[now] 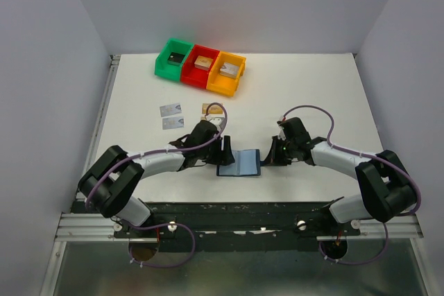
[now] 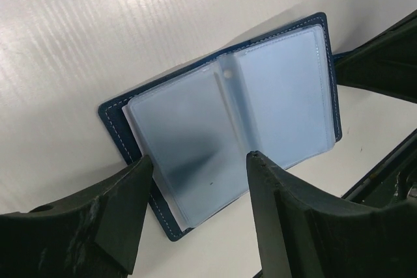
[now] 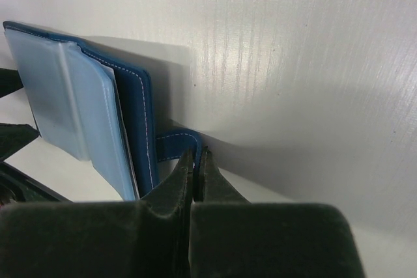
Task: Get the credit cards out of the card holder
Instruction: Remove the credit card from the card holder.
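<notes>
The navy card holder [image 1: 239, 162] lies open on the white table between my two arms, its pale translucent pockets [image 2: 228, 122] facing up. I make out no card through those pockets. My left gripper [image 2: 201, 159] stands open, its fingers straddling the holder's near left page without touching it. My right gripper [image 3: 197, 151] is shut on the holder's small strap tab [image 3: 172, 144] at the right edge. Two silver-grey credit cards [image 1: 170, 109] [image 1: 171, 123] and a tan-gold one [image 1: 213, 109] lie loose on the table behind the left gripper [image 1: 223, 152].
A green bin [image 1: 164, 67], a red bin [image 1: 192, 77] and an orange bin [image 1: 218, 86] stand in a row at the back, each with a small block inside. Grey walls close in the table on both sides.
</notes>
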Controlling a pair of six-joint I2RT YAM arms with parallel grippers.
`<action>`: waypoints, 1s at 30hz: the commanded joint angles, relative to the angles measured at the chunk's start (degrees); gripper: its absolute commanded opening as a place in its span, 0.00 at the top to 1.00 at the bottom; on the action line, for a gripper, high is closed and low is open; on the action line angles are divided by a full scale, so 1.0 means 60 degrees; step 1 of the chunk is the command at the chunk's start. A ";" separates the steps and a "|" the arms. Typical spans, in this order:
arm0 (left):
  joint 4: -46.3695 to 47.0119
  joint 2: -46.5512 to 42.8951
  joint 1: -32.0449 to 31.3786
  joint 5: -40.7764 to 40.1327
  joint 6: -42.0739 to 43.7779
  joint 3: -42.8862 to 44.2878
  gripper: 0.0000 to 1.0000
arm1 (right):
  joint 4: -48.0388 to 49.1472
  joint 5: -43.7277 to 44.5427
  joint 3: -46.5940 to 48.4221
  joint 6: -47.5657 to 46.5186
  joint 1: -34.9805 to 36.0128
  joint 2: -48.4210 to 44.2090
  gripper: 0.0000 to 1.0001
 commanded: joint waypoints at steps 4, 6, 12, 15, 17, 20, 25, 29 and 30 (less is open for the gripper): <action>0.0323 0.0432 0.0009 0.1021 0.0292 0.0229 0.29 | 0.0088 -0.0184 -0.0195 0.0079 -0.0036 0.0231 1.00; 0.0586 0.0330 -0.0006 0.1212 0.0365 0.0170 0.29 | 0.0088 -0.0184 -0.0180 0.0079 -0.0036 0.0231 1.00; 0.1187 -0.0080 -0.0035 0.1461 0.0468 -0.0078 0.28 | 0.0103 -0.0184 -0.0195 0.0093 -0.0036 0.0275 1.00; 0.1319 -0.0241 -0.0064 0.1476 0.0497 -0.0137 0.28 | 0.0103 -0.0184 -0.0180 0.0079 -0.0036 0.0275 1.00; 0.1349 -0.0300 -0.0079 0.1476 0.0512 -0.0137 0.28 | 0.0088 -0.0169 -0.0166 0.0064 -0.0036 0.0275 1.00; 0.1349 -0.0388 -0.0108 0.1476 0.0556 -0.0094 0.28 | 0.0059 -0.0140 -0.0151 0.0064 -0.0036 0.0261 1.00; 0.1349 -0.0403 -0.0210 0.1593 0.0702 0.0023 0.28 | 0.0000 -0.0110 -0.0122 0.0093 -0.0036 0.0231 1.00; 0.1218 -0.0315 -0.0327 0.1667 0.0863 0.0257 0.28 | -0.0088 -0.0052 -0.0078 0.0079 -0.0036 0.0173 1.00; 0.1159 -0.0271 -0.0357 0.1667 0.0907 0.0330 0.28 | -0.0131 -0.0037 -0.0063 0.0079 -0.0022 0.0173 1.00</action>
